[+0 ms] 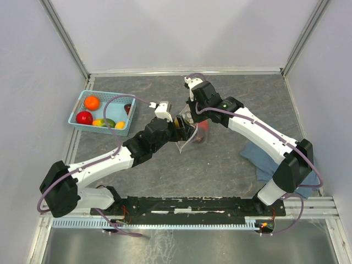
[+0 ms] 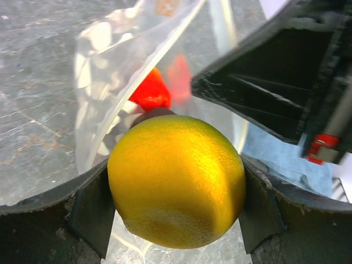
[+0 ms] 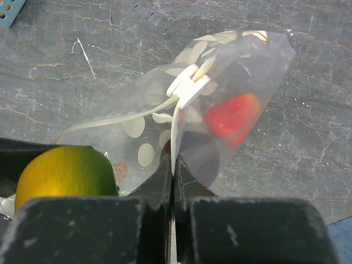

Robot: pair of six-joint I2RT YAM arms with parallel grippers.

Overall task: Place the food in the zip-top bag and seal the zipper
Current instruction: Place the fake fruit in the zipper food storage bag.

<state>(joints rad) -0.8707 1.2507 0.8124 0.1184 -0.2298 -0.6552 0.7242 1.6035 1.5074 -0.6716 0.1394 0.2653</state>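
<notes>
My left gripper (image 2: 176,212) is shut on a yellow toy lemon (image 2: 176,179) and holds it at the mouth of the clear spotted zip-top bag (image 3: 220,88), mid-table (image 1: 190,135). My right gripper (image 3: 174,165) is shut on the bag's pale zipper strip (image 3: 175,129) and holds that edge up. A white slider (image 3: 188,85) sits on the zipper. Inside the bag lie a red piece (image 3: 231,118) and a dark purple piece (image 3: 201,157). The lemon also shows in the right wrist view (image 3: 63,173).
A light-blue basket (image 1: 82,122) at the back left holds an orange (image 1: 92,102), a red fruit (image 1: 84,117), a dark red piece (image 1: 127,108) and yellow-green pieces (image 1: 104,122). A blue cloth (image 1: 258,157) lies at the right under my right arm.
</notes>
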